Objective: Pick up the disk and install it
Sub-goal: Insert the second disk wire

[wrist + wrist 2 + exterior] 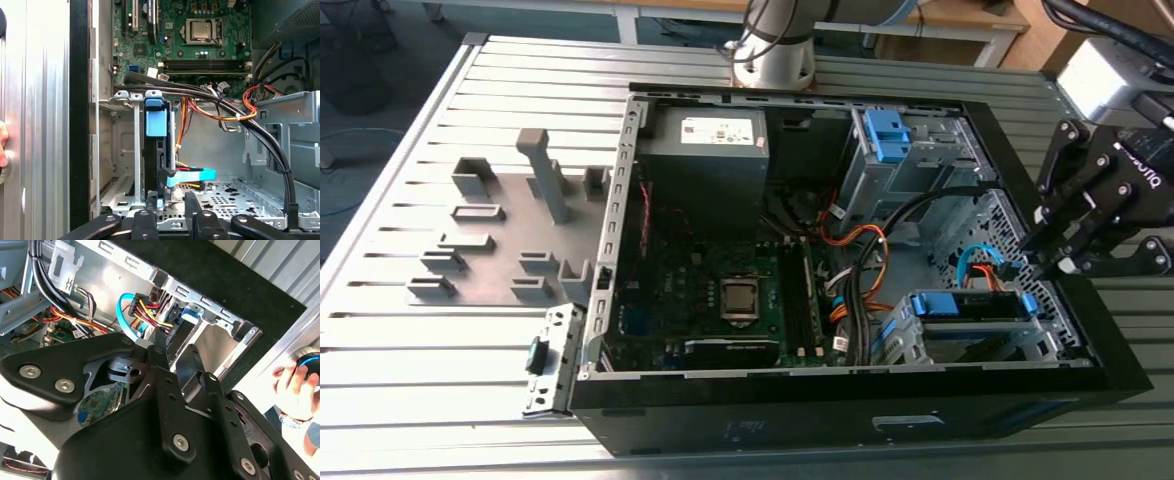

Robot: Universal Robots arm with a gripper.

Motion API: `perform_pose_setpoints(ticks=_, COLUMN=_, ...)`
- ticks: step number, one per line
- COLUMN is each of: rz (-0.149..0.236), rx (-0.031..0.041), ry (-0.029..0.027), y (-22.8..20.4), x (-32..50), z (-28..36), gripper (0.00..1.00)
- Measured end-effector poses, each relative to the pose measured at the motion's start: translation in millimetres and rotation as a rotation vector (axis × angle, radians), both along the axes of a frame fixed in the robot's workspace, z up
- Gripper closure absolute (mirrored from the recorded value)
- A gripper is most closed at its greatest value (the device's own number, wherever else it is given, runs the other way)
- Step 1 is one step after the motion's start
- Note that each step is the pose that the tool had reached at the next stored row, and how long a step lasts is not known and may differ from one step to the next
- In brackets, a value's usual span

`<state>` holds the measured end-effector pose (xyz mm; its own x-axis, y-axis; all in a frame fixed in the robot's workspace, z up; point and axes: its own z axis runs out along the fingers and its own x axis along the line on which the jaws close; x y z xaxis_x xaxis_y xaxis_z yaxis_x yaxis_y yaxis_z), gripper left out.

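So, gripper (1051, 268): black two-finger tool at 3 o'clock in the exterior view; fingers (160, 357) narrowly parted, and we see nothing between them.
Disk (967, 305): silver drive in a bright blue plastic frame, sitting in the grey metal cage (902, 340) at 4 o'clock of the open black computer case (854, 420).
Progress: we judge it seated, install largely done.

Blue-framed disk (967, 304) on edge in drive bay (897, 340)
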<state>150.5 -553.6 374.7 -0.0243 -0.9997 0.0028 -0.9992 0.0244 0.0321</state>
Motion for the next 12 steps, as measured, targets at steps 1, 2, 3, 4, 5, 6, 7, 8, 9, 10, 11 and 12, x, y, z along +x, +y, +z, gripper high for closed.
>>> perform_pose_setpoints(ticks=1, rz=0.000, rx=-0.0001, ry=0.0000, y=-0.2, x=-2.6, z=0.0, gripper=0.65)
perform_pose_setpoints(ticks=2, rz=0.000, rx=-0.0001, ry=0.0000, y=-0.5, x=-5.0, z=-0.2, gripper=0.65)
perform_pose_setpoints(ticks=3, rz=0.000, rx=0.0002, ry=0.0000, y=-0.8, x=-7.2, z=-0.6, gripper=0.65)
perform_pose_setpoints(ticks=4, rz=0.000, rx=-0.0001, ry=0.0000, y=-1.1, x=-9.6, z=-0.8, gripper=0.65)
perform_pose_setpoints(ticks=5, rz=0.000, rx=0.0001, ry=0.0000, y=-1.3, x=-11.4, z=-1.8, gripper=0.65)
perform_pose_setpoints(ticks=6, rz=0.000, rx=0.0000, ry=0.0000, y=-1.4, x=-12.9, z=-3.5, gripper=0.65)
perform_pose_setpoints(ticks=7, rz=0.000, rx=0.0000, ry=0.0000, y=-1.4, x=-14.2, z=-5.2, gripper=0.65)
perform_pose_setpoints(ticks=8, rz=0.000, rx=0.0000, ry=0.0000, y=-1.5, x=-14.9, z=-7.0, gripper=0.65)
perform_pose_setpoints(ticks=9, rz=0.000, rx=0.0000, ry=0.0000, y=-1.6, x=-15.5, z=-8.8, gripper=0.65)
perform_pose_setpoints(ticks=10, rz=0.000, rx=0.0000, ry=0.0000, y=-1.7, x=-16.0, z=-10.6, gripper=0.65)
perform_pose_setpoints(ticks=11, rz=0.000, rx=0.0001, ry=0.0000, y=-1.7, x=-16.3, z=-12.0, gripper=0.65)
perform_pose_setpoints(ticks=12, rz=0.000, rx=0.0000, ry=0.0000, y=-1.7, x=-16.7, z=-13.2, gripper=0.65)
